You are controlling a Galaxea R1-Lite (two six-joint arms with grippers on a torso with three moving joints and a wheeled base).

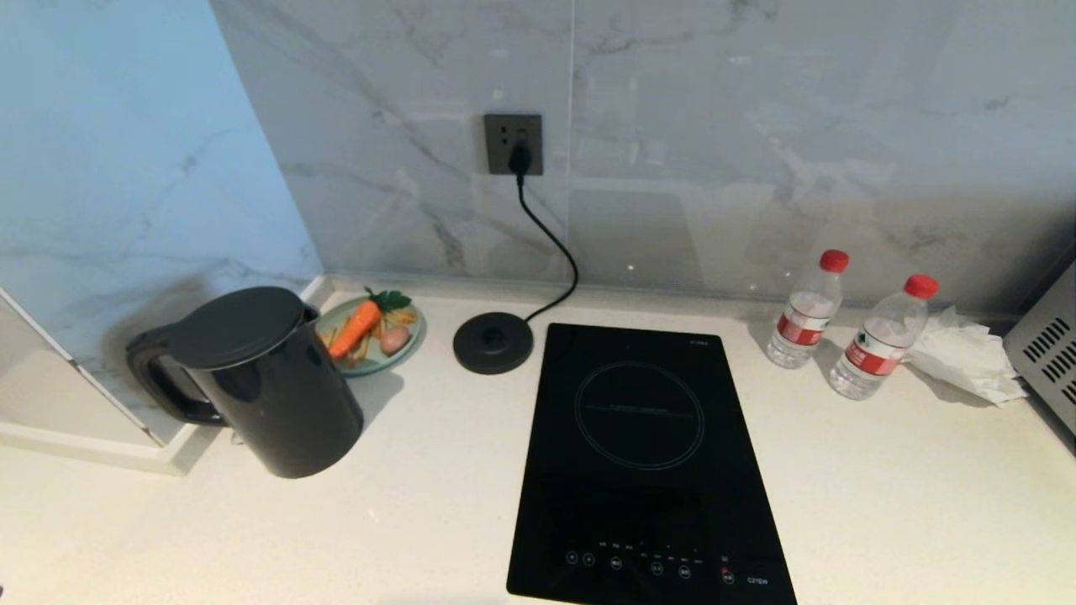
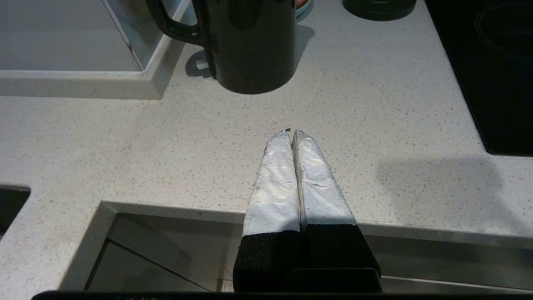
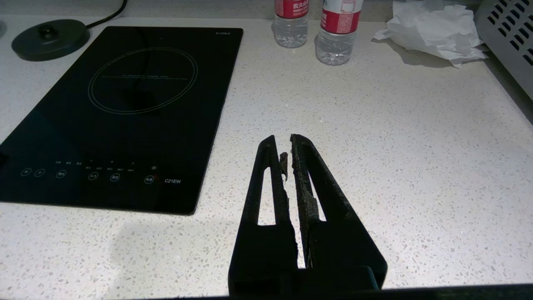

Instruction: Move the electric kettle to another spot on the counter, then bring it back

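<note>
The electric kettle [image 1: 277, 395], tall and glossy black with a flat lid, stands upright on the counter [image 1: 420, 521] at the left, its loop handle toward the left wall. It is off its base disc [image 1: 493, 342]. In the left wrist view the kettle [image 2: 250, 46] stands a short way beyond my left gripper [image 2: 291, 131], which is shut and empty over the counter's front edge. My right gripper [image 3: 283, 139] is shut, holds nothing, and hovers over bare counter right of the hob. Neither arm shows in the head view.
A black induction hob [image 1: 647, 462] lies in the middle. A plate [image 1: 416, 332] of toy food sits behind the kettle. The base's cord runs to a wall socket [image 1: 513, 144]. Two water bottles [image 1: 805, 311] [image 1: 878, 349], a crumpled tissue [image 1: 967, 353] and a grey appliance [image 1: 1046, 344] stand right.
</note>
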